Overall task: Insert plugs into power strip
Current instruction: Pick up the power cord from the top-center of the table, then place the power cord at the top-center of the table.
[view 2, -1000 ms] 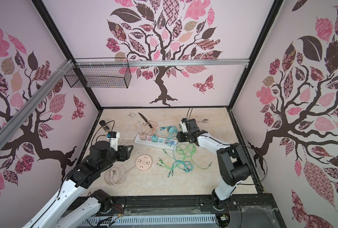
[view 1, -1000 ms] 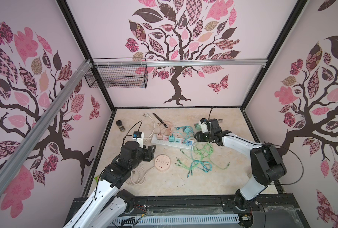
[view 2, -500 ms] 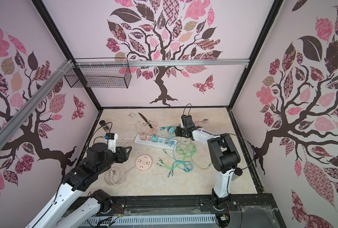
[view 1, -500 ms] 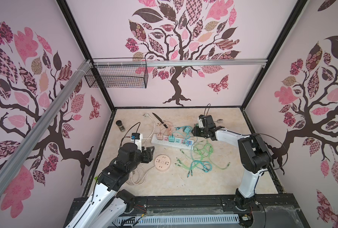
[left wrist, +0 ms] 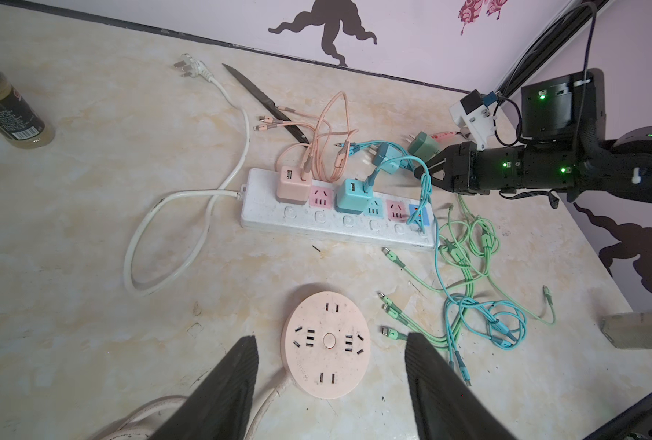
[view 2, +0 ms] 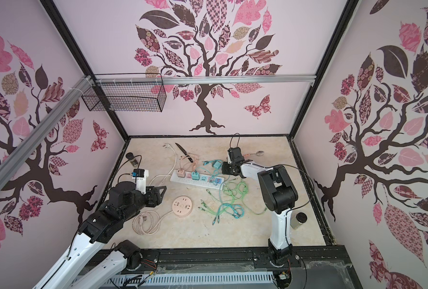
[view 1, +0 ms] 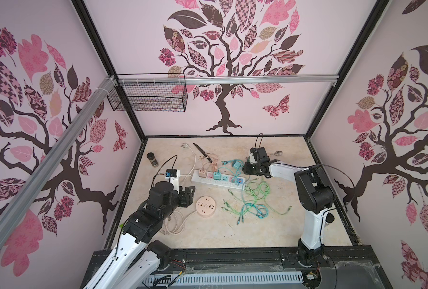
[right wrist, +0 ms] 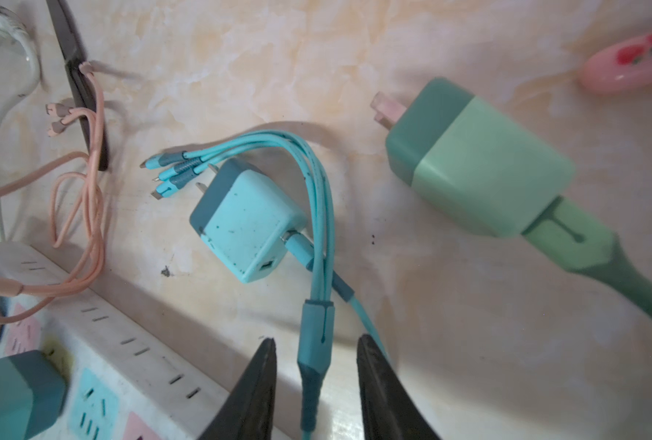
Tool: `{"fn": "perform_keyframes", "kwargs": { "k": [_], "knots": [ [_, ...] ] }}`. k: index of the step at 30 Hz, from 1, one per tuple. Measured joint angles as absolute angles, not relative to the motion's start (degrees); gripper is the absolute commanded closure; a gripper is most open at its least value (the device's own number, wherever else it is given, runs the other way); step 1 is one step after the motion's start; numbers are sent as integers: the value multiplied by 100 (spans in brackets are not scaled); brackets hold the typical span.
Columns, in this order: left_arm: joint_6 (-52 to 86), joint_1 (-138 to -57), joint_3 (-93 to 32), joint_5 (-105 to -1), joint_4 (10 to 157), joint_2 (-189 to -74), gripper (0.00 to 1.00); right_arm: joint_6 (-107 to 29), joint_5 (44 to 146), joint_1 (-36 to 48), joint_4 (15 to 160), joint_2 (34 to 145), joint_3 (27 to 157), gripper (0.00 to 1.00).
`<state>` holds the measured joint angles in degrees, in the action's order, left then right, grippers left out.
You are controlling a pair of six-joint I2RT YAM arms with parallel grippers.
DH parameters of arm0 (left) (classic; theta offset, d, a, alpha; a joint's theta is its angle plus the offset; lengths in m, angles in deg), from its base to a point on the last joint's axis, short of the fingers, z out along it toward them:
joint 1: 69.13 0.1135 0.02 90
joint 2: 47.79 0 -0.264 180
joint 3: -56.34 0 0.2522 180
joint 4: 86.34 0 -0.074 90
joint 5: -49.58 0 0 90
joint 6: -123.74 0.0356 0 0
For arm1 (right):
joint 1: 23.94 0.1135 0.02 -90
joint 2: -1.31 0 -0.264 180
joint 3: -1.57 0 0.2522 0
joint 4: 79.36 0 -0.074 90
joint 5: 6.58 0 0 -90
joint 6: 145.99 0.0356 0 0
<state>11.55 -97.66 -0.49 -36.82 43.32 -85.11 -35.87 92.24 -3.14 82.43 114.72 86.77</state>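
The white power strip (view 1: 223, 184) (view 2: 200, 184) (left wrist: 328, 228) lies mid-table. A peach plug (left wrist: 293, 186) and a teal plug (left wrist: 353, 196) stand in its sockets. Behind it, a loose teal plug (right wrist: 246, 221) (left wrist: 387, 156) and a mint green plug (right wrist: 480, 171) (left wrist: 423, 146) lie on their sides. My right gripper (right wrist: 317, 341) (view 1: 246, 170) is open and low at the strip's right end. The teal cable's junction sleeve (right wrist: 315, 335) hangs between its fingers, with a gap on each side. My left gripper (left wrist: 330, 337) (view 1: 189, 196) hovers open, holding nothing.
A round peach socket disc (left wrist: 326, 344) (view 1: 205, 205) lies under the left gripper, its cord coiled nearby. Tangled green and teal cables (view 1: 254, 197) spread right of the strip. A knife (view 1: 201, 151), bottle (view 1: 152, 159), pink spoon (right wrist: 629, 61) and second jar (view 2: 298, 220) are around.
My right gripper has swung in toward the loose teal plug behind the strip, and its jaws have narrowed around the teal cable. The left arm has barely moved.
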Motion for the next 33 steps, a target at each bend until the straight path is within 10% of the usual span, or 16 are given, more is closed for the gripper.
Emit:
{"fn": "perform_keyframes", "kwargs": {
  "k": [11,33],
  "knots": [
    [1155,-9766,-49,-3682,4339,-8590,35,-3790,9611,-314,8215,11474,8704,92],
    [1150,-9766,-49,-3682,4339,-8592,35,-3993,10170,-248,8258,11950,10557,100]
  ]
}}
